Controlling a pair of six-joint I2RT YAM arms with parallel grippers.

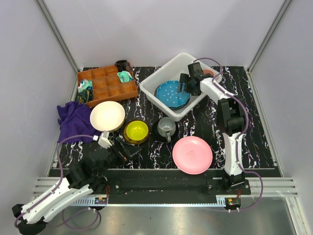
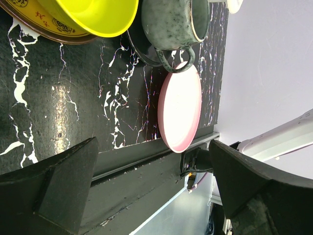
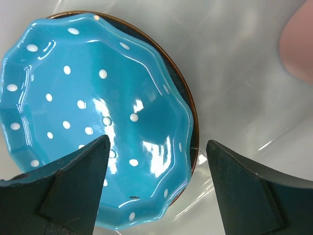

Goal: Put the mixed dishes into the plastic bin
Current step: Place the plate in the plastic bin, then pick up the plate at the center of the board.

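1. The table top (image 1: 259, 122) is black with white marble veining. Pale walls close it in on the left, right and far sides, with a slanted metal post (image 1: 56, 32) at each far corner.
2. A metal rail (image 1: 274, 186) runs along the near edge and carries both arm bases.
3. The plastic bin (image 1: 161, 81) sits at an angle at the far centre-right. In it lies the blue white-dotted plate (image 3: 88, 107), resting on a darker plate (image 3: 188, 98). A pink cup (image 3: 298, 44) stands in the bin's far right corner, partly hidden.
4. The right gripper (image 3: 157, 143) hangs inside the bin above the dotted plate, its fingers apart and holding nothing.
5. The left gripper (image 2: 152, 147) is low over the near left of the table, beside the small yellow bowl (image 1: 136, 130). Its fingers are spread wide and hold nothing.
6. On the table outside the bin are:
   - the cream bowl (image 1: 107, 116), left of centre;
   - the yellow bowl, just near and right of it;
   - the grey mug (image 1: 167, 126) on the black saucer (image 1: 157, 131), at centre;
   - the pink plate (image 1: 192, 154), near the rail.
7. A wooden compartment tray (image 1: 105, 84) stands at the far left, and a purple cloth (image 1: 73, 120) lies crumpled at the left, touching the cream bowl.
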